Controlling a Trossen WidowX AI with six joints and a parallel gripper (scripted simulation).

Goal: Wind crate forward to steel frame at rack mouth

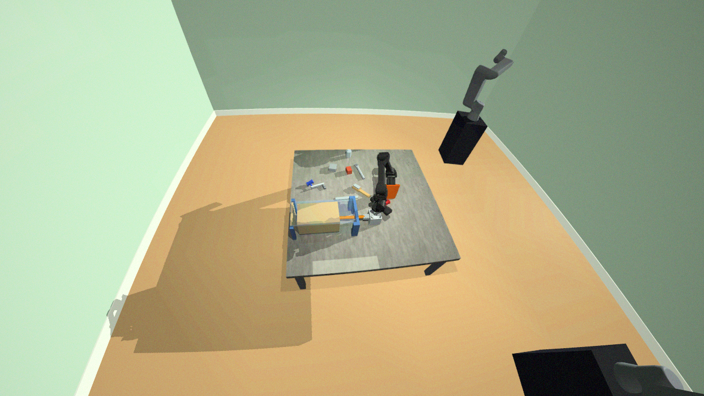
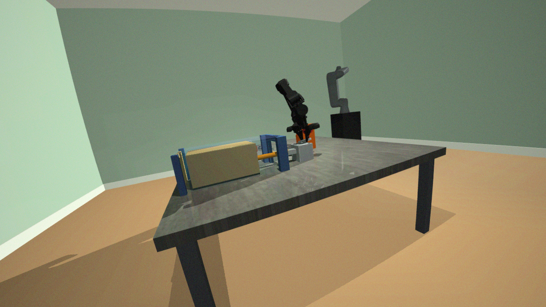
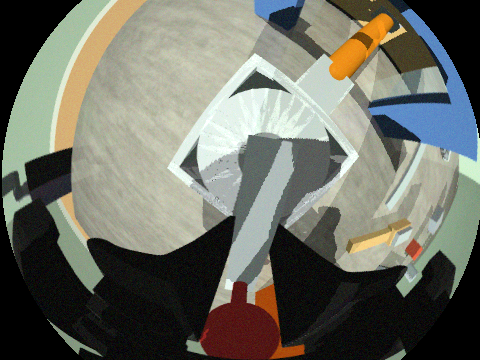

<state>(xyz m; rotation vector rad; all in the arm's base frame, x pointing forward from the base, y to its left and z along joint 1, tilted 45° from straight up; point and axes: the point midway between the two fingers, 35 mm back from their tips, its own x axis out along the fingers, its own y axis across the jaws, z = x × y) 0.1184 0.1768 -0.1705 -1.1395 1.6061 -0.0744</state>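
Note:
The tan crate (image 1: 319, 214) (image 2: 225, 166) sits flat in the clear-panelled cubby. A gap separates its front from the blue frame (image 1: 355, 227) (image 2: 282, 154) at the mouth. An orange strap (image 1: 350, 216) (image 2: 267, 155) (image 3: 362, 47) spans it to the grey winch (image 1: 375, 221) (image 2: 304, 152) (image 3: 225, 130). The winch handle (image 3: 265, 195) lies across the winch's top, its red knob (image 3: 240, 330) (image 1: 388, 202) out towards the orange panel. My gripper (image 3: 252, 224) (image 2: 305, 140) is shut on the handle's grey arm, between winch hub and knob. The key's seating is hidden.
The orange panel (image 1: 392, 191) (image 2: 312, 139) stands upright beside the arm. A wooden-handled tool (image 1: 362, 192) (image 3: 370, 241), a red cube (image 1: 348, 170) (image 3: 413, 249), a grey block (image 1: 333, 168) and a blue-ended tool (image 1: 309, 182) lie beyond the cubby.

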